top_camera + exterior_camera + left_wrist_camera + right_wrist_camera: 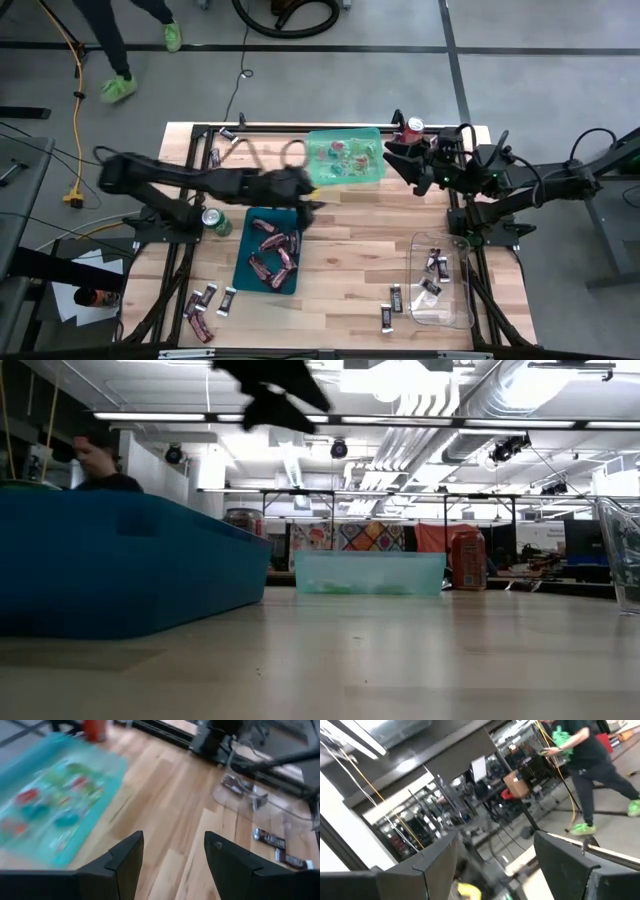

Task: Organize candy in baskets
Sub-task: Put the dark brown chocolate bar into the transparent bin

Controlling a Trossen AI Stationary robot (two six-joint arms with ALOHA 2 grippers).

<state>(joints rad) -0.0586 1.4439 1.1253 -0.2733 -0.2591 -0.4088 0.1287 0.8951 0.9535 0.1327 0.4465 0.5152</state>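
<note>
Candy: part binned in green bin (345, 157), teal bin (268, 262) and clear bin (440, 280); loose bars (205, 303) at 7 o'clock; left gripper (312, 205) spread, empty; right gripper (495, 865) spread, parked.

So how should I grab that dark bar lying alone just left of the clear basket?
Come straight down on the dark bar and pinch across its narrow width at mid-length. It lies flat on bare wood, long axis toward the table's far edge, clear of the clear basket.

No text can be read in any view. The dark bars (273, 840) on the counter (170, 820) seem to carry pale lettering, but it is too blurred to make out.
</note>
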